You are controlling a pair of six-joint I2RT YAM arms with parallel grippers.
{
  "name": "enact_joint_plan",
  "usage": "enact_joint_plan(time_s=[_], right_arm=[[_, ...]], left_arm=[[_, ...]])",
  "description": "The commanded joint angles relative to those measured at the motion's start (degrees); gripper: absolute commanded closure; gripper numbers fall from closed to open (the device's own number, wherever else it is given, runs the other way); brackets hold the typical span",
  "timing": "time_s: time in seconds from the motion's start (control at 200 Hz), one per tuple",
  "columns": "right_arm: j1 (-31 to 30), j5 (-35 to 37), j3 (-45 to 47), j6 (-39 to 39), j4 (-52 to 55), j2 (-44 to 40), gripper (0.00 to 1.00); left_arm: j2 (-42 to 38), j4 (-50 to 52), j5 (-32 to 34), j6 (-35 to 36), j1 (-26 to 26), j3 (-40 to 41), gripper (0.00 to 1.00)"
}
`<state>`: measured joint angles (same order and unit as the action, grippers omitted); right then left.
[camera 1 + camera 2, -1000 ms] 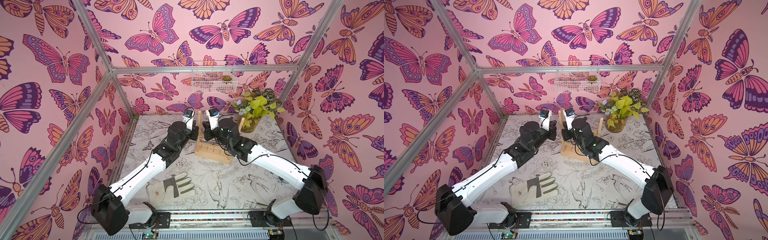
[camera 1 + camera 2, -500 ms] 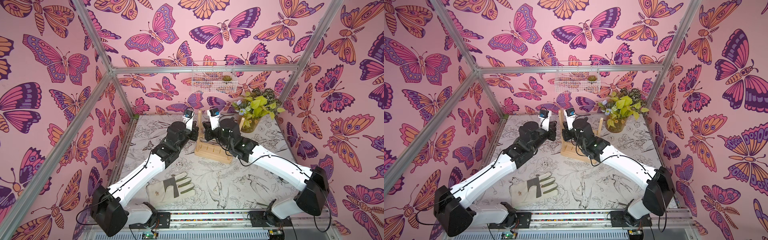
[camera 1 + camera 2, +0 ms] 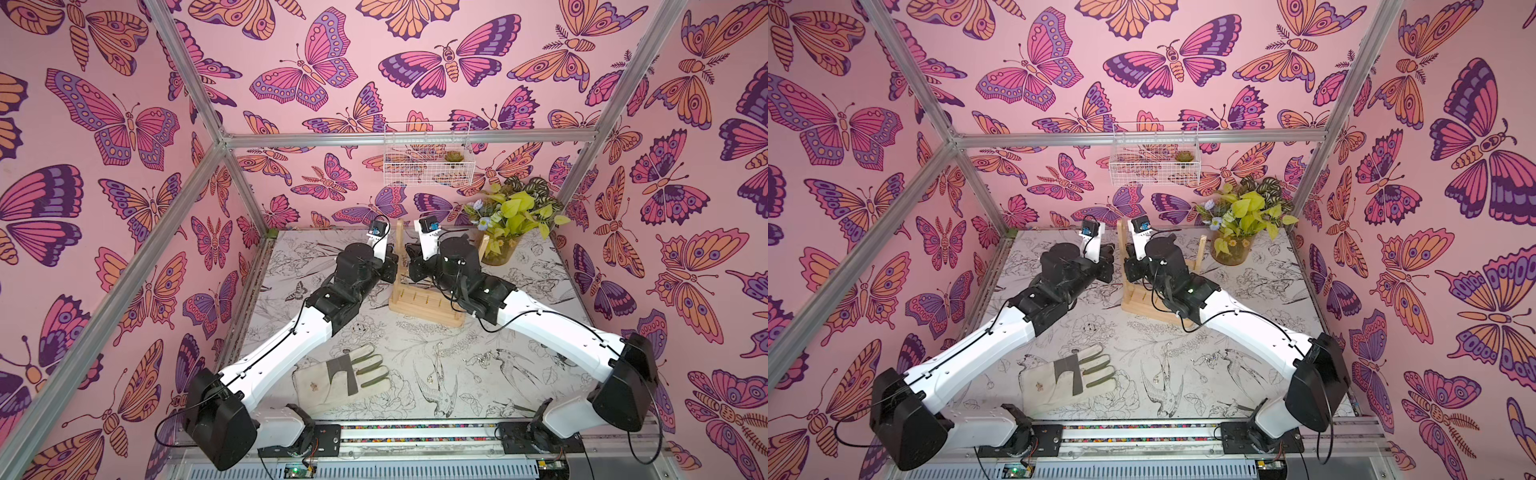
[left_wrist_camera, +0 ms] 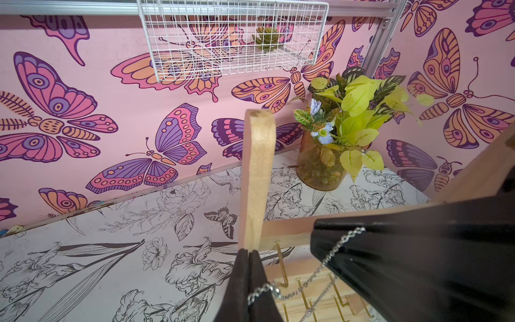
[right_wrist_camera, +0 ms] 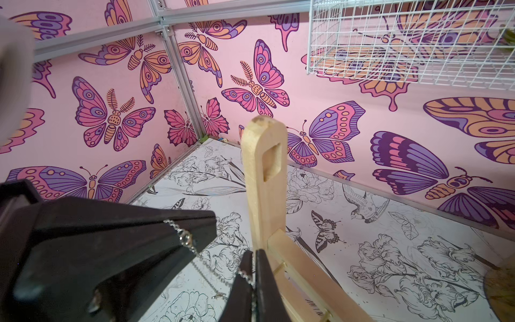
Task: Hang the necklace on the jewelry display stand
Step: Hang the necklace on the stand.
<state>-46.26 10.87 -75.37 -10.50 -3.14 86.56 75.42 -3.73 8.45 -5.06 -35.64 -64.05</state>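
Observation:
The jewelry display stand (image 3: 424,308) is a light wooden rack with gold hooks, standing at the back middle of the table in both top views (image 3: 1142,305). My two grippers meet at its left upright (image 4: 257,172), which also shows in the right wrist view (image 5: 264,167). My left gripper (image 4: 249,252) is shut on one end of the thin silver necklace (image 4: 320,270). My right gripper (image 5: 254,251) is shut on the other end. The necklace chain (image 5: 200,259) sags between them in front of the hooks (image 4: 280,264). In a top view the left gripper (image 3: 394,261) and right gripper (image 3: 408,254) flank the upright.
A pale work glove (image 3: 345,378) lies flat on the table near the front. A vase of yellow-green leaves (image 3: 498,249) stands just right of the stand. A white wire basket (image 3: 428,162) hangs on the back wall above.

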Motion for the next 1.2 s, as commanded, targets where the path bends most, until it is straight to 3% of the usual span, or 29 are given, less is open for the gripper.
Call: enact_joint_plan(time_s=[0.0, 0.476, 1.192], right_arm=[[0.2, -0.5, 0.7, -0.7, 1.0, -0.3, 0.92], [0.2, -2.5, 1.9, -2.5, 1.8, -1.9, 0.92], [0.9, 1.0, 2.8, -3.1, -2.1, 2.2, 0.92]], left_arm=[[-1.9, 1.4, -1.4, -0.9, 0.2, 0.0, 1.0], [-4.8, 3.0, -2.9, -2.1, 0.1, 0.5, 1.0], [2.3, 0.1, -0.8, -1.9, 0.7, 0.7, 1.0]])
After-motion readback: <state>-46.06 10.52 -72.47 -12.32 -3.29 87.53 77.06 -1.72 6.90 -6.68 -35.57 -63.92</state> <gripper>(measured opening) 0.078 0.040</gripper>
